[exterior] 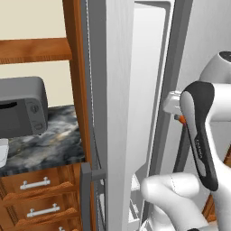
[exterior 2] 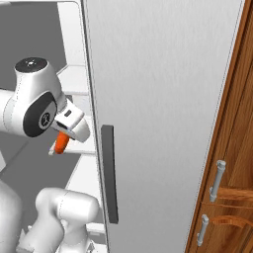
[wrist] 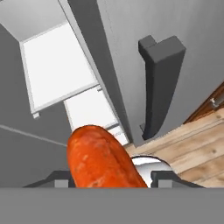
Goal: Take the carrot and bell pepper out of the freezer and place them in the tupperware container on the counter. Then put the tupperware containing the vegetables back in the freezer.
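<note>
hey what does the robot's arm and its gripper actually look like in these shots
The arm is glossy white, made of rounded, bulbous links with dark grey to black bands and caps at the joints. One round joint cap in the right base view bears a small circular mark. The gripper has a boxy white body; its finger tips are small, dark grey and blocky. No cables show.

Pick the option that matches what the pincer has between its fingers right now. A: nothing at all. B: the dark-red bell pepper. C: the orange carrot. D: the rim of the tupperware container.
C: the pincer is shut on the carrot, an orange tapered stick that juts out between the two finger tips in the hand view and pokes out below the hand in the right base view, by the freezer shelves.
</note>
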